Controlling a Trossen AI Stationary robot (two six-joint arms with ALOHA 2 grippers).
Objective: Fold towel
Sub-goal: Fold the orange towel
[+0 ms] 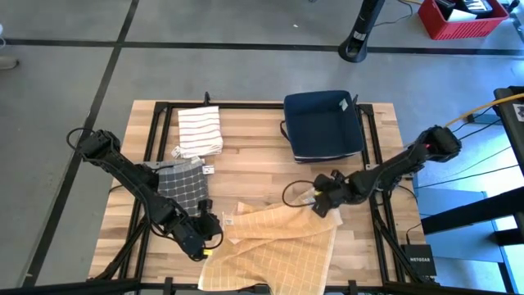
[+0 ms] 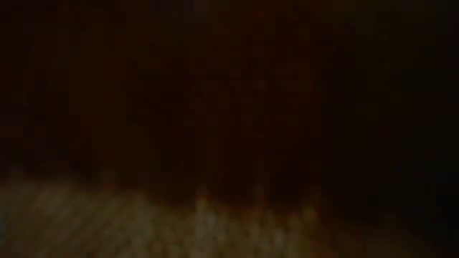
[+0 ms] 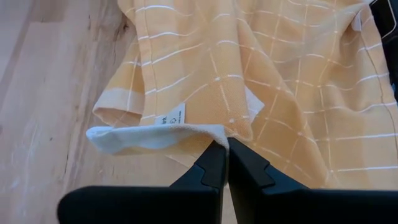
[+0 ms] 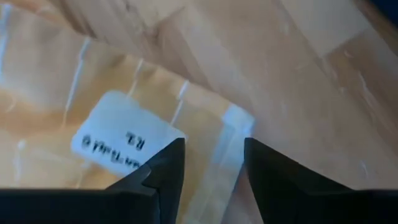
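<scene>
Showing illegible print, towel (image 4: 93,106) label (image 4: 124,142).

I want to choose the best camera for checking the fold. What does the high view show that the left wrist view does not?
Only the high view shows the striped towel, the grey checked towel, the dark blue bin and the right gripper at the yellow towel's far corner. Only the left wrist view shows the left gripper shut on that towel's turned-up edge, beside a white label. Both show the yellow towel and the wooden table.
</scene>
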